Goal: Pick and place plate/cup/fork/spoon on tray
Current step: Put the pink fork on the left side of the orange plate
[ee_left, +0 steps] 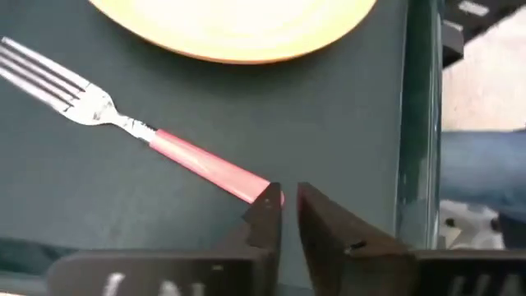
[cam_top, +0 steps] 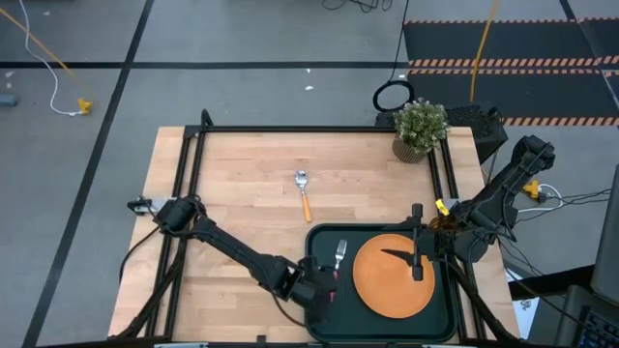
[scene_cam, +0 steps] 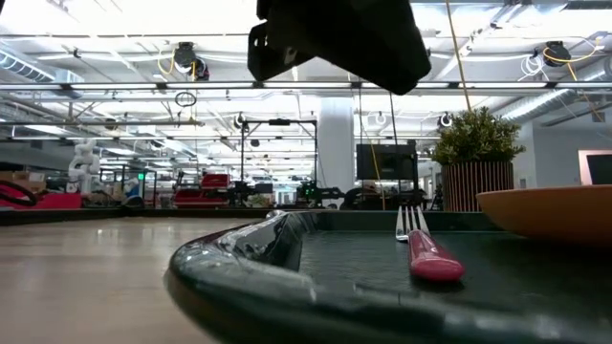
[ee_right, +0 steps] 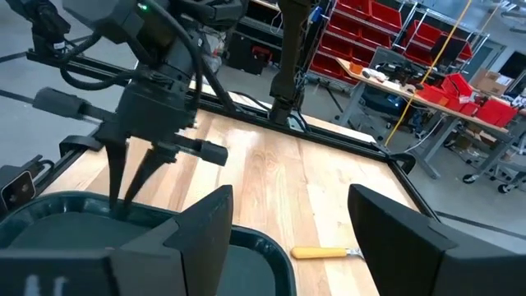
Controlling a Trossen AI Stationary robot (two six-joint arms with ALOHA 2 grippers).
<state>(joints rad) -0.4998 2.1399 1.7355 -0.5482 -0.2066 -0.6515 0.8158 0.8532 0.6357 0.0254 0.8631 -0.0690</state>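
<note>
Wooden table [cam_top: 242,213] is seen from above: tray [cam_top: 324,319] with plate [cam_top: 392,275] and fork [cam_top: 339,253] inside, spoon [cam_top: 303,191] well apart, right gripper [cam_top: 416,253] partly open over the plate. Low down, the plate is cut off. At the left wrist, the left gripper [ee_left: 288,201] is nearly closed beside the handle tip – whether anything's pinched can't be told, so the fork could get dragged. The cup isn't made out – possibly hidden.

Robotics lab (industrial), red bins [ee_right: 353,37], workbenches [ee_right: 427,90]
</note>
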